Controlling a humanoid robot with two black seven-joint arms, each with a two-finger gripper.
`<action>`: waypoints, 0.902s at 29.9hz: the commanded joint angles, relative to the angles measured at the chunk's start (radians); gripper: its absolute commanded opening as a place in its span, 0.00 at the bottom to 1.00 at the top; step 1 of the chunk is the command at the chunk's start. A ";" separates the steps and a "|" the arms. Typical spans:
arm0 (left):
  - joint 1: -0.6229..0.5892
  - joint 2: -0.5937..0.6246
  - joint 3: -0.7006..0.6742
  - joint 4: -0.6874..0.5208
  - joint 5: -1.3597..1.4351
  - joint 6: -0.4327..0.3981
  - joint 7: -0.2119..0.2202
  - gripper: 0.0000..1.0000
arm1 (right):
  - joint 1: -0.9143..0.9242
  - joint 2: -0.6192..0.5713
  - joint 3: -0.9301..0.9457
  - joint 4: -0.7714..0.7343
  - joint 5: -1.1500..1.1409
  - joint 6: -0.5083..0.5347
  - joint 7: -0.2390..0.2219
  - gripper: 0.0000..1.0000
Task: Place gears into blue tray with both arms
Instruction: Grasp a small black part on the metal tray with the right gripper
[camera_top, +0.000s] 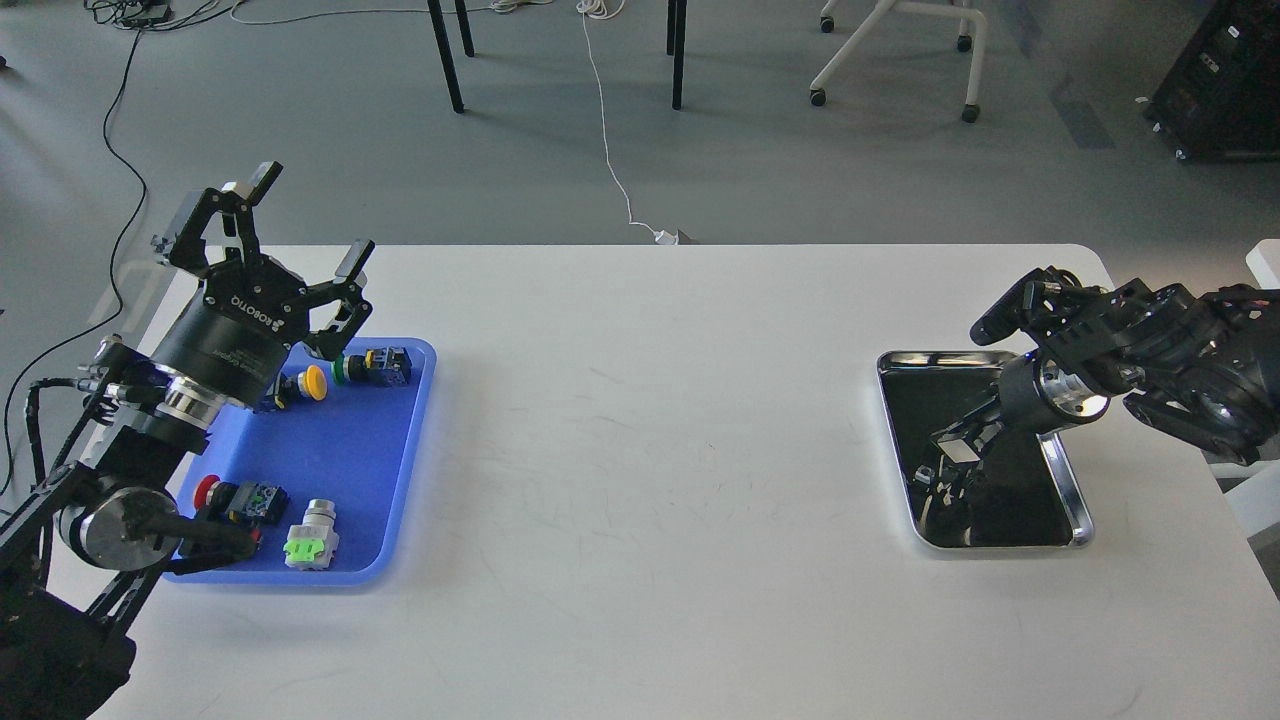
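The blue tray (370, 470) lies at the table's left. My left gripper (310, 217) hangs above the tray's far left corner, tilted up, its two fingers spread wide open with nothing between them. My right gripper (952, 448) reaches down into the shiny steel tray (1075, 500) at the right. Its dark fingers blend with the tray's dark inside and their reflection, so its state is unclear. I cannot make out the gears against that dark surface.
Several push-button switches lie in the blue tray: yellow-capped (312, 383), green-capped (375, 366), red-capped (235, 497), and a grey one with a green tag (312, 540). Bare white tabletop (650, 450) spans between the two trays.
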 joint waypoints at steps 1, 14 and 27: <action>0.000 0.003 0.000 0.001 0.000 0.000 0.000 0.99 | 0.000 -0.001 -0.001 0.000 0.000 0.000 0.000 0.59; -0.002 0.003 0.000 -0.001 0.000 -0.002 0.002 0.99 | -0.002 -0.007 -0.003 0.002 0.000 0.005 0.000 0.40; -0.003 0.003 0.000 -0.001 0.000 -0.002 0.003 0.99 | -0.002 -0.013 -0.005 0.008 0.000 0.005 0.000 0.19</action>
